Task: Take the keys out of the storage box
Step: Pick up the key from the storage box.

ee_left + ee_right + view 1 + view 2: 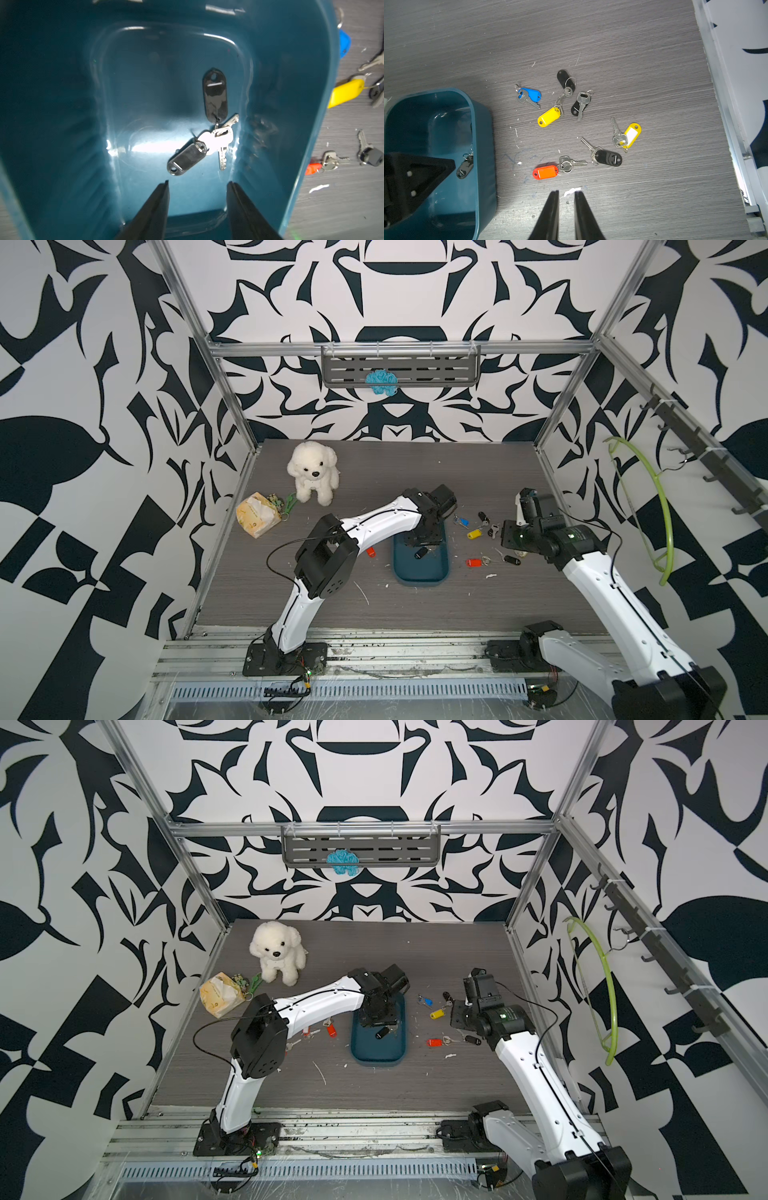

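The left gripper (197,182) is hanging over the inside of the storage box (291,83), its jaws standing apart and gripping nothing. Just ahead of its tips, two keys (220,135) on black fobs are lying together on the box floor. The right gripper (566,192) is hovering outside the box, fingers nearly together and empty. Loose keys (549,116) with blue, yellow, red and black tags are lying scattered on the table (633,62) beside the box

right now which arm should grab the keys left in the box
Left. The left gripper hangs open inside the box, close to the black-tagged keys. The right gripper is outside it, over loose keys on the table.
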